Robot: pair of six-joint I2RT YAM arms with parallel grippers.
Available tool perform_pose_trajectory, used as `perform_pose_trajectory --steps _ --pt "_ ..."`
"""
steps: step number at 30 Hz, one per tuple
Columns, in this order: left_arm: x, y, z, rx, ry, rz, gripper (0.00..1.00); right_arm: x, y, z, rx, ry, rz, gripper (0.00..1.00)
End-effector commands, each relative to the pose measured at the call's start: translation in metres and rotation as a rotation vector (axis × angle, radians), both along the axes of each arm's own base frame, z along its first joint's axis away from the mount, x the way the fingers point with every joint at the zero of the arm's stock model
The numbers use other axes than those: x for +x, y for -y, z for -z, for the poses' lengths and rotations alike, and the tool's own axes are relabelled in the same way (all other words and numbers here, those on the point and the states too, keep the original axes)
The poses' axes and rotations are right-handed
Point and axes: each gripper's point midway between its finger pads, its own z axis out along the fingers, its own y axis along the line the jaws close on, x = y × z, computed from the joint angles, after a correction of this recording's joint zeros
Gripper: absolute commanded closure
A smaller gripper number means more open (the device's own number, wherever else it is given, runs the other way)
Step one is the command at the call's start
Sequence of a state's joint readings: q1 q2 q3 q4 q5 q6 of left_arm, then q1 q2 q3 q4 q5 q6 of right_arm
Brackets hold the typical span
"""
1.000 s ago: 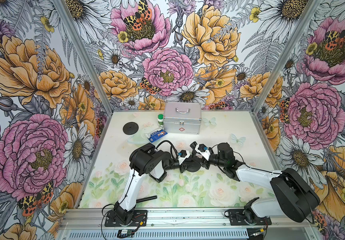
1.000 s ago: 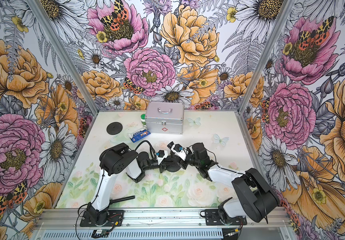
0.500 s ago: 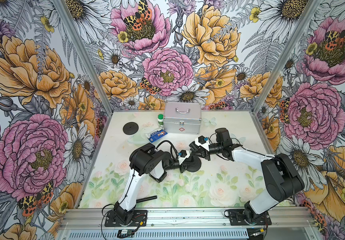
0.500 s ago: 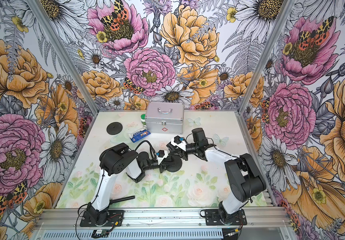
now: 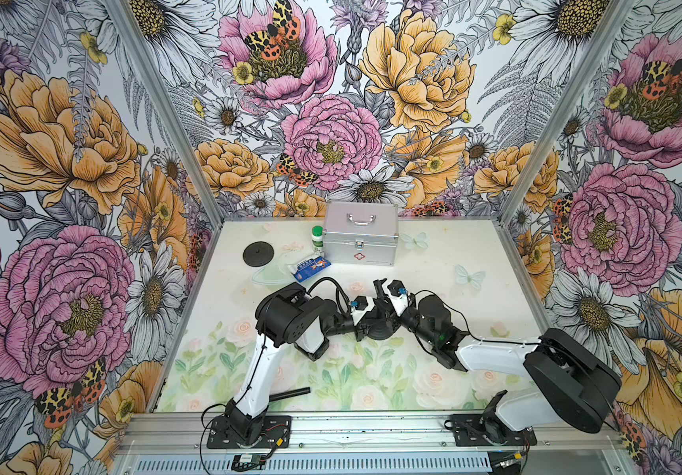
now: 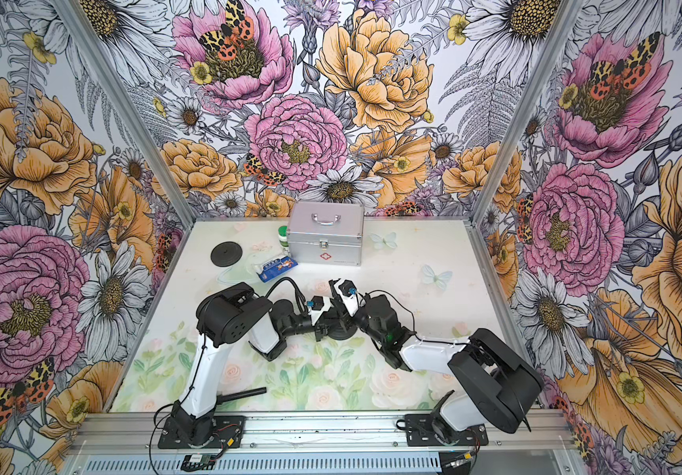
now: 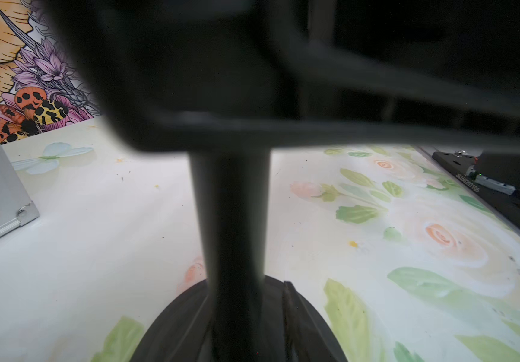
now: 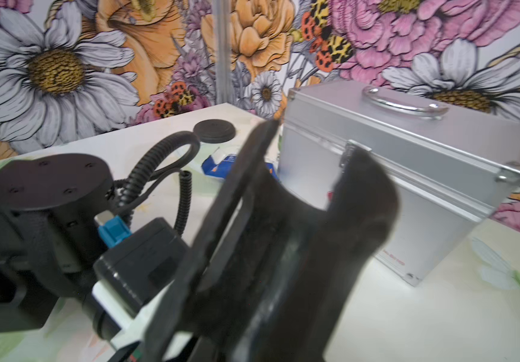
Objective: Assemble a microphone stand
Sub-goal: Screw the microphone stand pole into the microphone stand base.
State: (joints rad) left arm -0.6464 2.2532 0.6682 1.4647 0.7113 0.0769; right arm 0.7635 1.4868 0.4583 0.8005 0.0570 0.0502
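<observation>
A round black base [image 5: 386, 334] lies mid-table, and a black pole [image 7: 233, 219] stands upright in it. My left gripper [image 5: 366, 328] reaches in low from the left and is part open around the pole just above the base [image 7: 171, 329]. My right gripper [image 5: 384, 290] comes from the right, above the pole's top, and is shut on a black U-shaped microphone clip [image 8: 309, 244]. The clip's prongs open toward the silver case. In the left wrist view the pole's top is hidden behind the blurred dark bulk of the right gripper. Both grippers, left [image 6: 323, 325] and right [image 6: 337, 288], meet over the base [image 6: 345, 332].
A silver case [image 5: 360, 238] stands at the back centre. Left of it are a green-capped bottle [image 5: 317, 236], a blue packet [image 5: 309, 265] and a second black disc [image 5: 258, 253]. A loose black rod [image 5: 290, 392] lies at the front edge beside the left arm's foot.
Half a second ago the right arm's elbow was raised toward the back right. It is now down at the front right again, with the gripper still over the base. The left arm has not moved.
</observation>
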Motion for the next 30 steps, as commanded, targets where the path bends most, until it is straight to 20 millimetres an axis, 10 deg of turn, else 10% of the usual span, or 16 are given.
perform_pose_trajectory --steps 1,5,9,30 --pt "-0.023 0.006 0.029 0.058 -0.082 0.067 0.67 0.007 0.022 0.051 -0.114 -0.078 0.227 1.0" --pt "-0.022 0.004 0.027 0.058 -0.079 0.06 0.67 -0.002 0.0 0.035 -0.118 -0.012 0.036 0.97" --pt "-0.025 0.005 0.028 0.061 -0.074 0.066 0.67 -0.015 -0.007 0.02 -0.119 0.011 -0.225 0.62" --pt "-0.026 0.006 0.027 0.059 -0.074 0.072 0.67 -0.044 0.022 -0.018 -0.038 -0.066 -0.874 0.55"
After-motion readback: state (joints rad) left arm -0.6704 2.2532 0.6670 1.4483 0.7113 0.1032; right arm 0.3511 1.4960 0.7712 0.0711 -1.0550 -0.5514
